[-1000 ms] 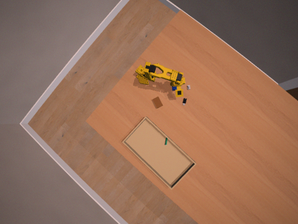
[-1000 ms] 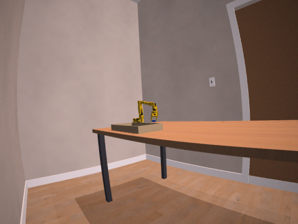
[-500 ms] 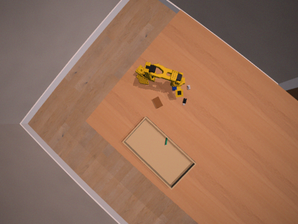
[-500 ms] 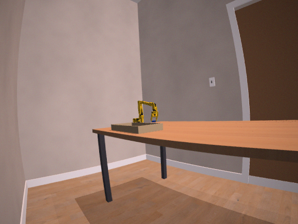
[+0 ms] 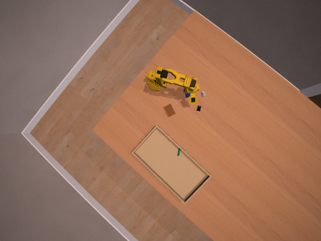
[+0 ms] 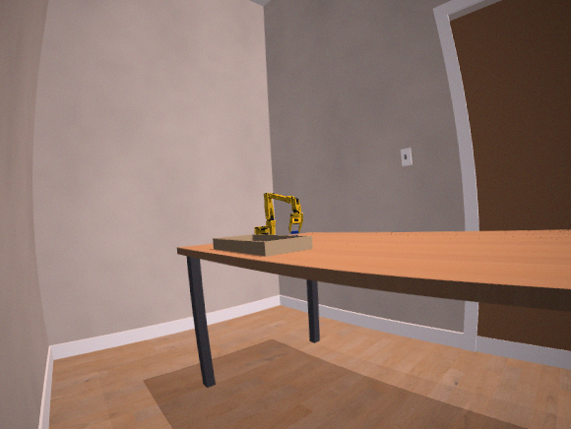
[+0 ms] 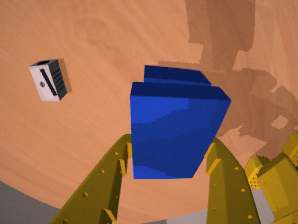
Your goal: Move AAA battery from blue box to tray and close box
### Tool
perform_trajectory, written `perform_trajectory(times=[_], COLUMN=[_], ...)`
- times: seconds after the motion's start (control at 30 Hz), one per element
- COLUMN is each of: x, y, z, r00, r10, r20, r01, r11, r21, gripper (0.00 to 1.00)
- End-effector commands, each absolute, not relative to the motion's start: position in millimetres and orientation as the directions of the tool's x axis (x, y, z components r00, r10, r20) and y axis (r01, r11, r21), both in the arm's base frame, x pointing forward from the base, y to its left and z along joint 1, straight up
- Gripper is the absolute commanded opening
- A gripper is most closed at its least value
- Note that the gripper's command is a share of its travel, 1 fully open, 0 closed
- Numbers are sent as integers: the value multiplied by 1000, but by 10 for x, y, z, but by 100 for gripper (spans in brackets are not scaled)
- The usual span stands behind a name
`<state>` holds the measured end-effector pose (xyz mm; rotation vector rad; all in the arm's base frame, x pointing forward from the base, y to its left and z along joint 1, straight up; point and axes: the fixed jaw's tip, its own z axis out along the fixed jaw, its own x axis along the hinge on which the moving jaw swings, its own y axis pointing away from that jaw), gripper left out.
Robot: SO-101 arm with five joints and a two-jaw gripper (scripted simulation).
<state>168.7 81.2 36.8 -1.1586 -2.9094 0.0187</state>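
My gripper (image 7: 172,163) is shut on the blue lid (image 7: 176,129) and holds it just above the blue base (image 7: 174,75), which stands on the table and shows only as a dark blue edge behind the lid. From above the blue box (image 5: 187,95) is mostly hidden under my gripper (image 5: 191,98). In the side view the lid (image 6: 294,232) hangs low over the table. A small green AAA battery (image 5: 179,152) lies in the tray (image 5: 170,163), near its long edge on the arm's side.
A brown box (image 5: 169,110) lies right of my gripper. A small black-and-white object (image 5: 198,109) and a small white one (image 5: 203,94) lie close by; the white one also shows in the wrist view (image 7: 48,80). The arm's base (image 5: 155,78) is behind.
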Motion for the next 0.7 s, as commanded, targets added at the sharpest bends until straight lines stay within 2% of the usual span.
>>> perform_trajectory(times=[0.0, 0.67], x=[1707, 1709], y=[815, 830], z=[379, 313], r00=[-717, -722], r10=[697, 692], r20=[0, 0], r01=[697, 692], r11=[717, 722], r21=[0, 0], gripper=[22, 22])
